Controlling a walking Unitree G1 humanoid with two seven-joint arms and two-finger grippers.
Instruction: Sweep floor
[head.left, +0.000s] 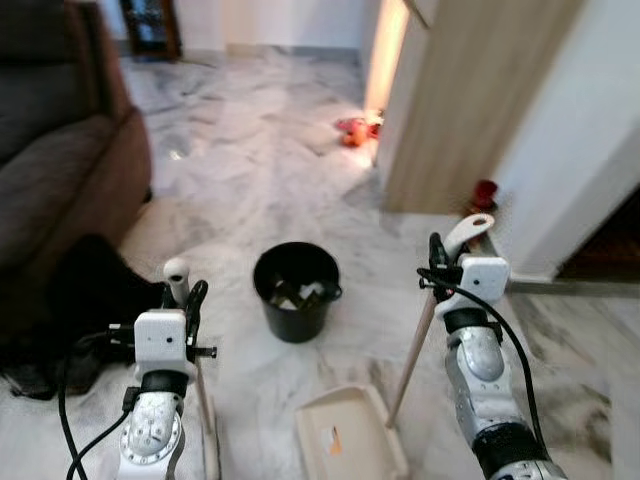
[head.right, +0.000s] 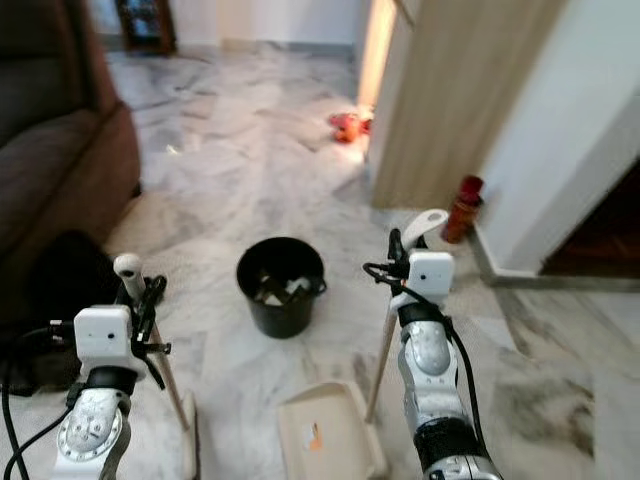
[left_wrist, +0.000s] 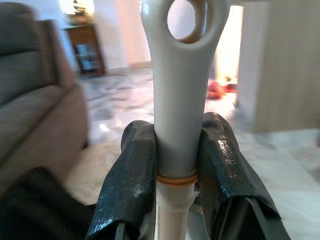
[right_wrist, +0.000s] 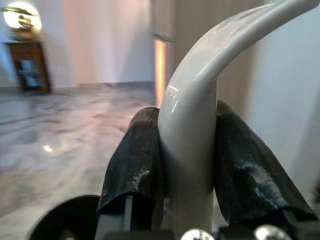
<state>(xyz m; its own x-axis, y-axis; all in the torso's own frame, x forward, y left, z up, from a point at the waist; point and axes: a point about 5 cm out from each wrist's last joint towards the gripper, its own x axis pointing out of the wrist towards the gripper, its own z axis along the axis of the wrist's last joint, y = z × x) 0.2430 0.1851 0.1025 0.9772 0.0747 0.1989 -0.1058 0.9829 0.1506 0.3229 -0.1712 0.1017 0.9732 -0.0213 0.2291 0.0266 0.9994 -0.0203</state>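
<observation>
Your right gripper (head.left: 447, 262) is clamped on the dustpan handle (head.left: 415, 345); the dustpan (head.left: 345, 435) lies beside the left gripper's (head.left: 184, 300) firmly-held broom (head.left: 205, 415), bin (head.left: 295, 290) ahead.

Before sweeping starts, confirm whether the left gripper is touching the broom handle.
Touching. In the left wrist view both black fingers of the left gripper press against the grey broom handle, with no gap on either side.

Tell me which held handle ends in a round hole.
The straight grey broom handle in the left gripper; the right gripper's dustpan handle curves over.
</observation>
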